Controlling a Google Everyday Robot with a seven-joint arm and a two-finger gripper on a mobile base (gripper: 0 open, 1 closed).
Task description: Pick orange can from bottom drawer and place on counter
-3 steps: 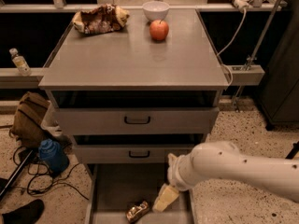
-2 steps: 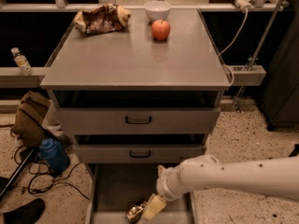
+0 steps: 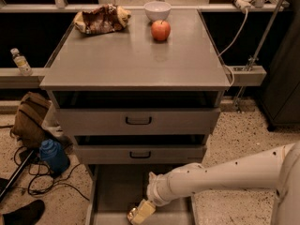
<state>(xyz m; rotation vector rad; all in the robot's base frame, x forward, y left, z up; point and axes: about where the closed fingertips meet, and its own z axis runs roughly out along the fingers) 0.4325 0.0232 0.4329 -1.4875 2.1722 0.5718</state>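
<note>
The bottom drawer (image 3: 115, 189) stands pulled open at the foot of the grey cabinet. The orange can (image 3: 132, 215) lies on the drawer's floor near the picture's lower edge, partly hidden. My gripper (image 3: 142, 212), cream-coloured at the end of the white arm (image 3: 220, 175), reaches down into the drawer from the right and sits right against the can, over its right side. The counter (image 3: 136, 60) is the cabinet's flat grey top, well above the gripper.
On the counter's far end are a red-orange apple (image 3: 161, 30), a white bowl (image 3: 157, 9) and a wrinkly snack bag (image 3: 101, 18). Two upper drawers (image 3: 138, 121) are slightly open. A brown bag (image 3: 29, 118), a blue object (image 3: 54, 156) and cables lie on the floor to the left.
My arm has swung left and lower into the bottom drawer. The gripper has gone from beside the can to right upon it. The can has stayed in place.
</note>
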